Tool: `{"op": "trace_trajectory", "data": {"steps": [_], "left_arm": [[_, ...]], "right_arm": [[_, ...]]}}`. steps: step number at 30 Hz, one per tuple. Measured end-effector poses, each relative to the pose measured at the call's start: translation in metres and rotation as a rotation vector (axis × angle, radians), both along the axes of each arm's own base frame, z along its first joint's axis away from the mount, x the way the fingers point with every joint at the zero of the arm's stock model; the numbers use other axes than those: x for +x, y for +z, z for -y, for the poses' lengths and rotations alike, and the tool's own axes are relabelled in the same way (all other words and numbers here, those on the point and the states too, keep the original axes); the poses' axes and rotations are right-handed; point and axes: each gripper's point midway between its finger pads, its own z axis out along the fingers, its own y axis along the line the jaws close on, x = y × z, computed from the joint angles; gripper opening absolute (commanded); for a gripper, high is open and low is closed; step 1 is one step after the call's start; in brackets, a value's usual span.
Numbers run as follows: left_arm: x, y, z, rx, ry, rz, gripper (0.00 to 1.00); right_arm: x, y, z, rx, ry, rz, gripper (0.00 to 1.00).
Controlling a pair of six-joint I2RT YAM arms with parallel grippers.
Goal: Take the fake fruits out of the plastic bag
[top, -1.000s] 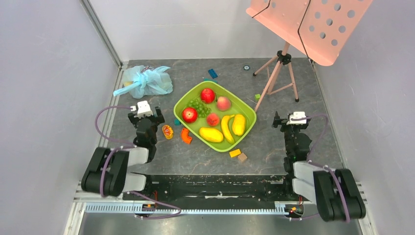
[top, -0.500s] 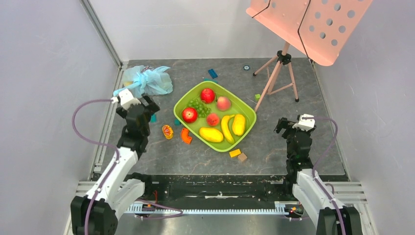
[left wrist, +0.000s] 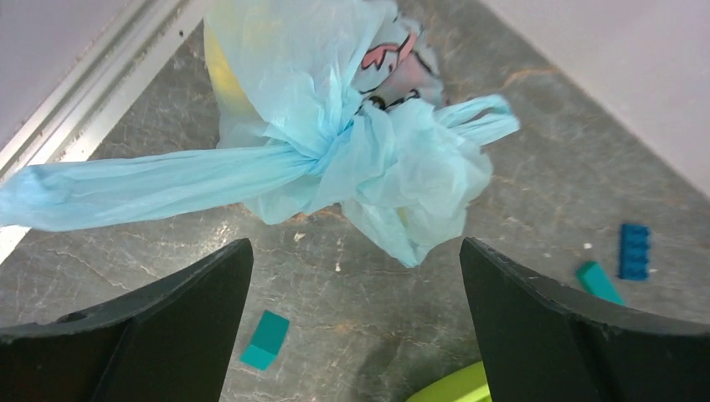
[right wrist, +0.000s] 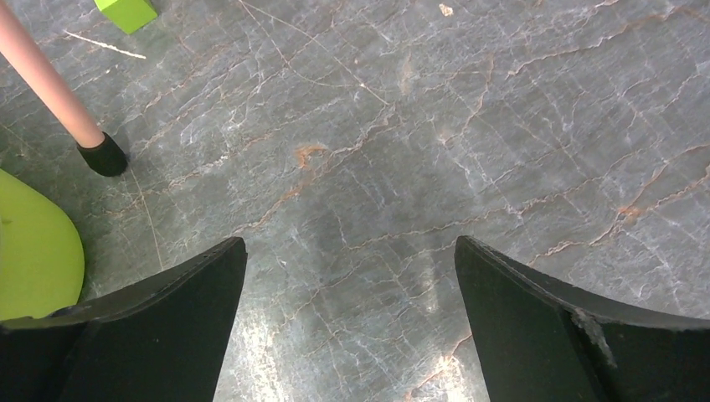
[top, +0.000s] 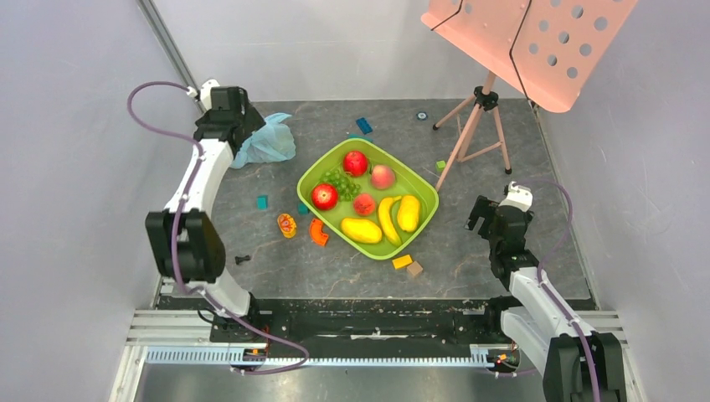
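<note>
Jaws of the left gripper (left wrist: pixel 353 248) are standing wide because I am lining it over the knotted plastic bag (left wrist: pixel 335 142) in the far-left table corner, while the right gripper (right wrist: pixel 350 244) is hanging wide aside, unneeded.

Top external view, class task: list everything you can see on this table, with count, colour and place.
plastic bag: one, light blue, knotted, far left corner
tray: one, green, centre
apples: two, red, in tray
peach: one, pink, in tray
grapes: one bunch, green, in tray
banana: one, yellow, in tray
oval fruits: two, yellow, in tray
small red fruit: one, in tray
orange pieces: two, beside tray's left edge
building blocks: at least six, mixed colours, scattered
music stand: one, pink, far right
left gripper: open, black, above bag
right gripper: open, black, over table
</note>
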Motion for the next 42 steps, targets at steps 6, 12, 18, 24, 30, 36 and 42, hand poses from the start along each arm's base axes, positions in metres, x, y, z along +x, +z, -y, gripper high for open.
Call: {"op": "trace_trajectory", "data": {"steps": [6,12,18,24,30,36,42], "left_arm": [[0.026,-0.047,-0.015,0.017,0.035,-0.165,1.0],[0.049,-0.064,-0.033,0.062,0.071,-0.217,1.0],[0.066,-0.077,-0.042,0.09,0.087,-0.239,1.0],[0.08,-0.077,-0.044,0.113,0.07,-0.243,0.8],[0.083,-0.074,-0.046,0.15,0.037,-0.263,0.11],[0.08,-0.075,-0.045,0.151,0.027,-0.279,0.02],[0.074,-0.045,-0.034,0.129,-0.006,-0.223,0.02]], "right_arm": [[-0.003,-0.006,-0.004,0.024,0.012,-0.024,0.98],[-0.003,-0.009,-0.008,0.043,0.024,-0.034,0.98],[-0.004,-0.013,-0.013,0.057,0.043,-0.048,0.98],[-0.004,-0.012,-0.015,0.063,0.057,-0.047,0.98],[-0.004,-0.009,-0.018,0.069,0.075,-0.036,0.98],[-0.005,-0.006,-0.019,0.069,0.084,-0.029,0.98],[-0.007,-0.003,-0.019,0.063,0.088,-0.026,0.98]]}}
